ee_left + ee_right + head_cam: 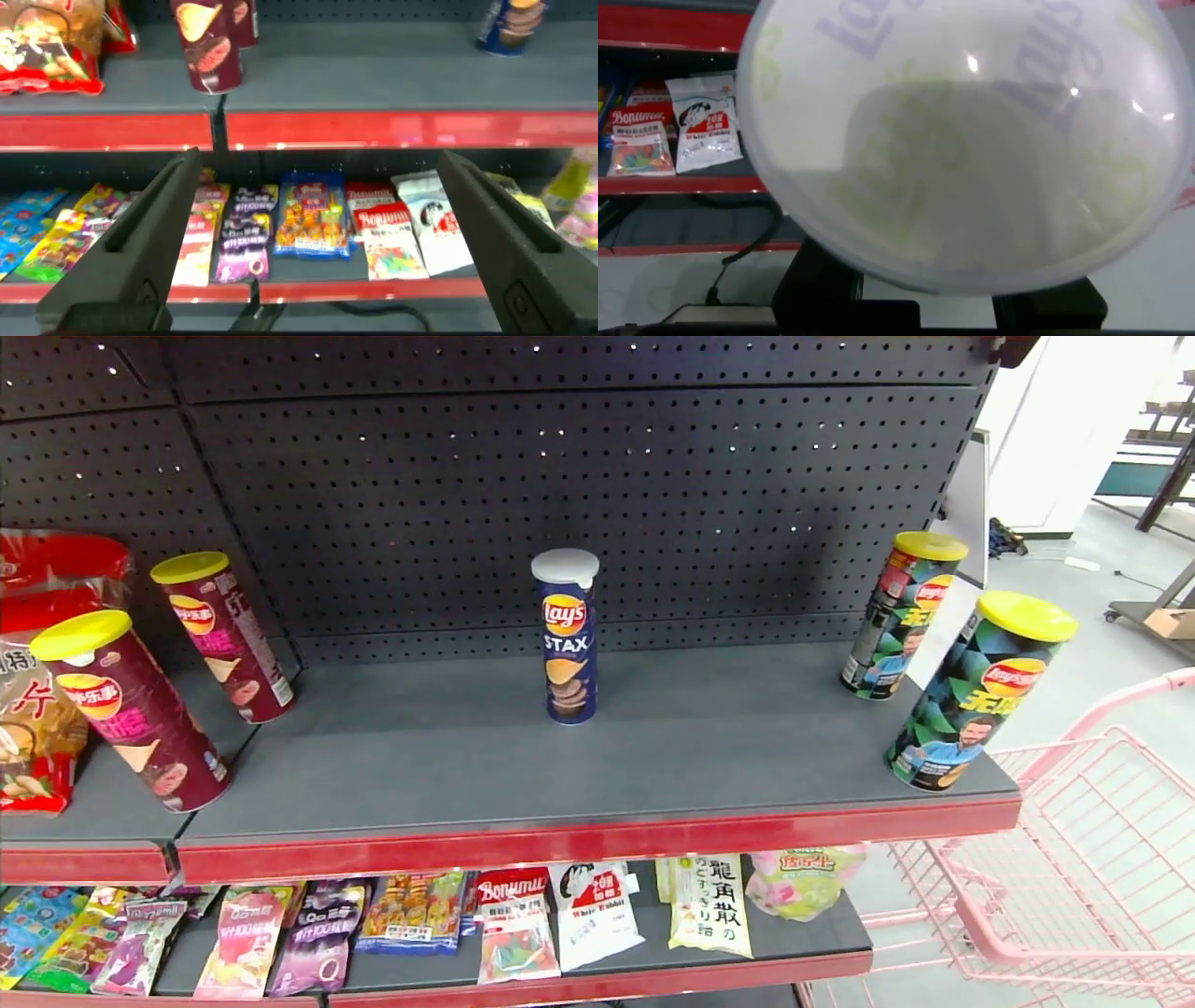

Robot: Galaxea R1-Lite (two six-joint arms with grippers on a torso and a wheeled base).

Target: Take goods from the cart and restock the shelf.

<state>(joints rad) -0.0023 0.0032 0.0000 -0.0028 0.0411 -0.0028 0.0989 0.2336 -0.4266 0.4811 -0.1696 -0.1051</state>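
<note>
Closest to us, the white-lidded can [971, 140] sits in our right pincer [934, 301]. Its round, translucent plastic lid faces the wrist camera, with pale lettering showing faintly through. We see the dark fingers [817, 299] under the lid's rim on either side, closed around the can's body. The lid hides the exact contact. We hold the can low in front of the shelving, and past its edge we can make out candy bags on the lower shelf [597, 980].

Our left pincer [318, 168] is spread wide and holds nothing. It points at the row of candy bags [313, 215] lying flat on that lower shelf.

Beside us on the right stands the pink wire cart [1074, 859], close against the end of the upper shelf [420, 765].

On that red-lipped board, a green can [980, 691] with a yellow lid stands at the front right corner, and a second green can [903, 616] stands behind it. A maroon can [131, 709] stands at the front left, with another maroon can [224, 635] farther back and red snack bags [37, 691] beside them. A blue can [567, 639] with a grey lid stands upright mid-shelf, well apart from both pairs. A dark pegboard [560, 476] forms the back wall.
</note>
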